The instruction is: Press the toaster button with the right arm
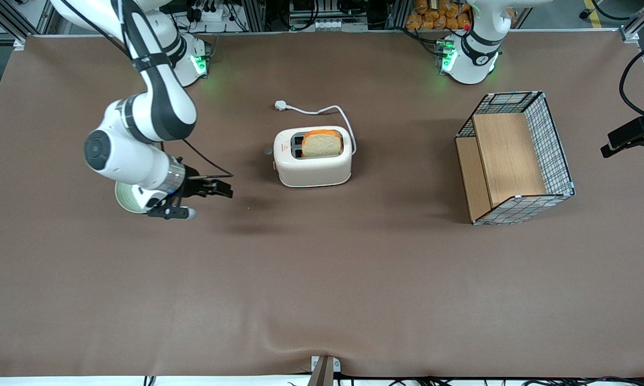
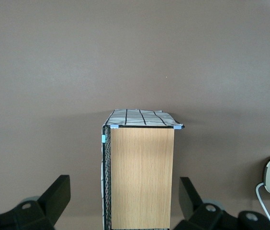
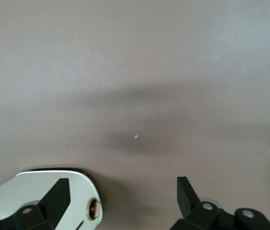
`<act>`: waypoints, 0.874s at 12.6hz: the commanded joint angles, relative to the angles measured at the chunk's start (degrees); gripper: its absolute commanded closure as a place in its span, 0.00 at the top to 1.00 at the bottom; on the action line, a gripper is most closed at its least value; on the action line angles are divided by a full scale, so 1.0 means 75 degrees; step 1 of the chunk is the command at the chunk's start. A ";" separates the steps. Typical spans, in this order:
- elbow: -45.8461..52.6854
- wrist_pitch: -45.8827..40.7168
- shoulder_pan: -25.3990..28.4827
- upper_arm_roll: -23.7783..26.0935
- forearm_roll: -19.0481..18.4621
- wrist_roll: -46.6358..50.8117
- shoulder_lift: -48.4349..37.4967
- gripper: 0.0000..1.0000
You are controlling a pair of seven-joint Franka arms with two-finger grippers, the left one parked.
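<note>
Toaster (image 1: 312, 165) red-marked, gripper (image 1: 201, 199) jaws apart nearby

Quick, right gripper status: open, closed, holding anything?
Small black right gripper: open, empty, over the brown table toward the working arm's end, apart from the cream-white two-slot toaster.

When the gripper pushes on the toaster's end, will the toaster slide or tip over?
The toaster looks low, wide and rounded, so tipping seems unlikely. It stands free on a smooth brown table cover and may be light, so it could slide when its toaster button is pushed. Its loose cord would hardly hold it. The open gripper is still apart from it.
</note>
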 commanded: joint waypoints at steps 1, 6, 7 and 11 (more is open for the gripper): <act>-0.0118 -0.0100 -0.0389 -0.0214 -0.0195 -0.0696 -0.0335 1.00; -0.0107 -0.0369 -0.1011 -0.0438 -0.1973 -0.0815 -0.1013 1.00; -0.0095 -0.0509 -0.1128 -0.0438 -0.2232 -0.0815 -0.1212 1.00; 0.0359 -0.0930 -0.1444 -0.0508 -0.2773 -0.0780 -0.1730 1.00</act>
